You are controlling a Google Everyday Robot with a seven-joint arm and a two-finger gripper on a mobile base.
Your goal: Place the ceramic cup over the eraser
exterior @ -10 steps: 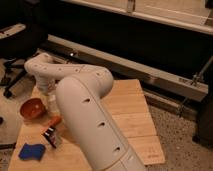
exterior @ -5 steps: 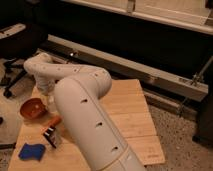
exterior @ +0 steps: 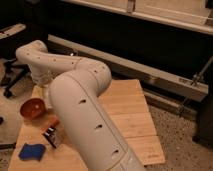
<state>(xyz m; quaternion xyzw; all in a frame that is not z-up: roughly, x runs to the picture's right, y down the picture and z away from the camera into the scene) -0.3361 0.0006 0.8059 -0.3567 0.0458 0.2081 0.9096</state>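
1. Camera view, surface: a pale slatted wooden tabletop (exterior: 127,107) stands on a speckled floor (exterior: 175,137).
2. Camera view, room: a long metal rail (exterior: 150,75) crosses the dark background behind the table. An office chair (exterior: 11,82) stands at the far left.
3. The robot's white arm (exterior: 85,115) rises from the bottom edge, bends over the table and reaches left. It then turns down at the table's far-left part.
4. The gripper (exterior: 44,91) hangs at that downturned end, just beyond the orange bowl (exterior: 34,107) and partly hidden by the arm. Its jaws are closed together. Whether anything sits between them cannot be told.
5. The ceramic cup cannot be made out apart from the gripper's pale end.
6. The eraser (exterior: 52,136) rests on the near-left part of the tabletop. It is a dark block with a white face, and its long axis lies oblique to the table's edges.
7. The eraser lies nearer the camera than the gripper and apart from it. An orange stick (exterior: 50,124) lies just beside it, and a blue pad (exterior: 31,150) lies near it.
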